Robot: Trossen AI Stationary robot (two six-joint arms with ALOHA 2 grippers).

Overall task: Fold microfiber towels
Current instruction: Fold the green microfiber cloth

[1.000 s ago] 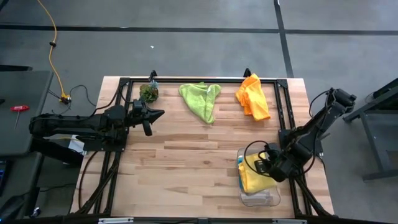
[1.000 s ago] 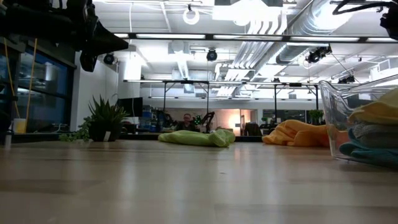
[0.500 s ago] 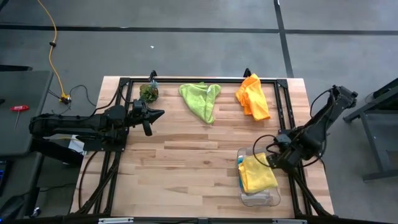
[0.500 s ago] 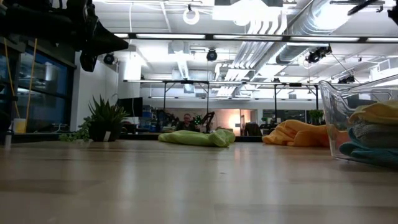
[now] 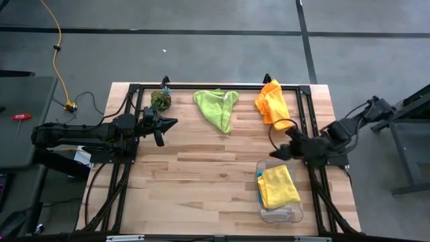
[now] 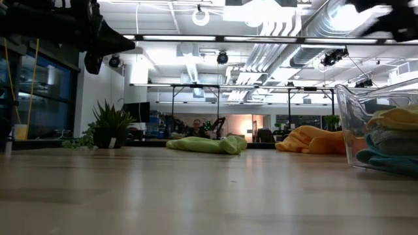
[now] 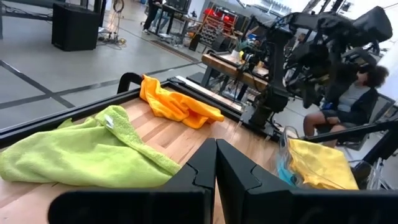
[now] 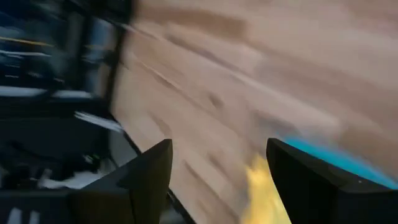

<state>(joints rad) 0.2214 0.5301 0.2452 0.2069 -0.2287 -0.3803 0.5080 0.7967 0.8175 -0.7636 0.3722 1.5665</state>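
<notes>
L arm lies low along the left table edge, left gripper (image 5: 169, 123) pointing in over the wood, fingers (image 7: 205, 168) pressed together w/ nothing between them.

Near the far edge, just beside that gripper's tip, sits a small green plant clump (image 5: 160, 100). Next along, the lime green towel (image 5: 217, 107) lies crumpled, roughly triangular, wide end at the far rail, narrow tip pointing toward the near side; long axis runs far-to-near. In low view it's a flat mound (image 6: 208, 145).

Further right, the orange towel (image 5: 273, 104) is bunched, long axis also far-to-near, slightly slanted toward the right edge, top touching the far rail.

Right gripper (image 5: 280, 152) hangs above the table between orange towel and clear bin (image 5: 292, 214), pointing toward table centre, fingers (image 8: 146, 180) spread wide, nothing held. R wrist view is motion-blurred.

Clear bin stands at the near right corner. The yellow towel (image 5: 277, 186) lies folded on top inside it, roughly square; a teal towel (image 5: 258, 173) edge peeks out on the side toward table centre. Low view shows a grey towel (image 6: 392, 142) layer betw. yellow and teal.

Table (image 5: 201, 181): light wood planks, black frame rails around. Centre and near-left area bare wood, so plenty of open room there. Floor around is grey concrete w/ dark lines; yellow cable (image 5: 58, 47) at far left. Low view: workshop hall, ceiling ducts, a person (image 6: 196, 125) seated far back.
</notes>
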